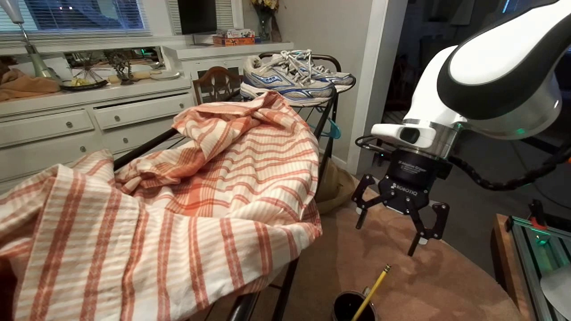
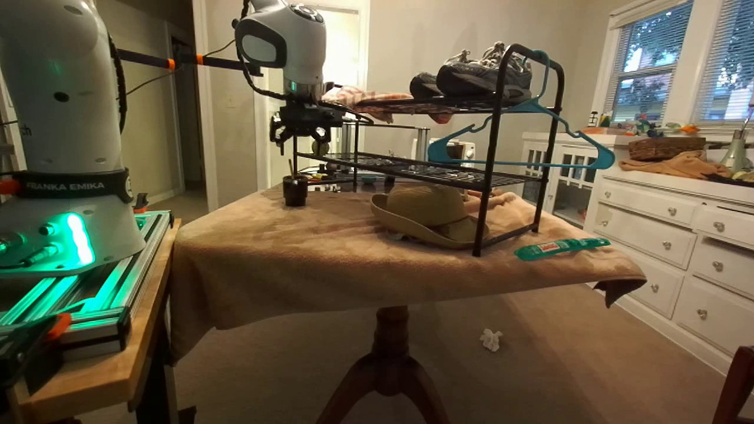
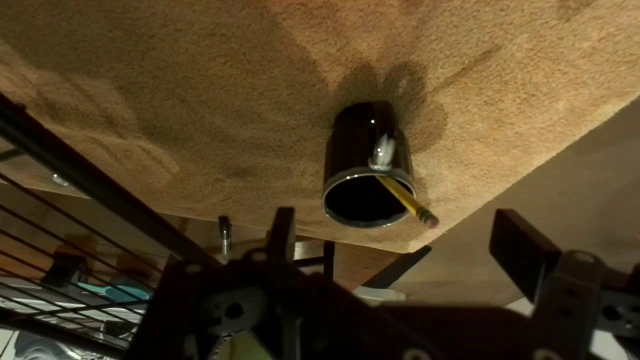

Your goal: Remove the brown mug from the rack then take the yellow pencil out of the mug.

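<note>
The dark brown mug (image 1: 341, 305) stands upright on the cloth-covered table, outside the rack (image 1: 287, 287), in both exterior views (image 2: 295, 194). It also shows in the wrist view (image 3: 350, 150), handle toward the camera. The yellow pencil (image 1: 374, 287) leans in the mug, its eraser end sticking out above the rim; it also shows in the wrist view (image 3: 400, 193). Its lower part is hidden inside. My gripper (image 1: 386, 240) is open and empty, pointing down above the mug, apart from mug and pencil. The rack (image 2: 484, 194) stands beside them, its bars at left in the wrist view (image 3: 100, 182).
A striped cloth (image 1: 250, 178) and shoes (image 1: 290, 82) lie on the rack's top. A blue hanger (image 2: 447, 153) hangs from its end. A hat (image 2: 424, 215) sits under the lower shelf. A green packet (image 2: 559, 247) lies near the table (image 2: 265, 253) edge.
</note>
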You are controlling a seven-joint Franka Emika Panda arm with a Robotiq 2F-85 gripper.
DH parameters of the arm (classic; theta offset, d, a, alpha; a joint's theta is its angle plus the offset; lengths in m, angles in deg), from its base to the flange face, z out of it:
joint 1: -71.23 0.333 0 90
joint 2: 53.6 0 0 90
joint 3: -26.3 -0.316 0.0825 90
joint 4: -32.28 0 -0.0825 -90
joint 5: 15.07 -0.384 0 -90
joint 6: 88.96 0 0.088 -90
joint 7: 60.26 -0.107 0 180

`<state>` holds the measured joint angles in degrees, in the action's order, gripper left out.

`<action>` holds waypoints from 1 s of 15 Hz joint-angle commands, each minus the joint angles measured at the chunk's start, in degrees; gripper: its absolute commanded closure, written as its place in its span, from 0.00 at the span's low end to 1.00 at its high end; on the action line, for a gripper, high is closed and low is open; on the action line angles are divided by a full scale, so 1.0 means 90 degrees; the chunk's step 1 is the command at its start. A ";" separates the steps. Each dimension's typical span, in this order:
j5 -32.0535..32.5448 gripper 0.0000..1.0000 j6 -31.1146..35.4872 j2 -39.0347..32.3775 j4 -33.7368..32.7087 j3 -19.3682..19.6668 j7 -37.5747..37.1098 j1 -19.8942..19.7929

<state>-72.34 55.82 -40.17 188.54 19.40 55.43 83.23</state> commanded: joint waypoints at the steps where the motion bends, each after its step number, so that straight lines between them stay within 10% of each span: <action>1: 0.0433 0.00 -0.0424 0.0592 0.0318 0.0047 -0.0359 -0.0056; 8: 0.0161 0.31 -0.0513 0.0343 0.0097 0.0084 -0.0266 0.0076; 15: 0.0201 0.32 -0.0555 0.0167 0.0103 0.0042 -0.0295 0.0112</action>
<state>-70.38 52.12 -37.85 189.47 19.79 53.43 83.81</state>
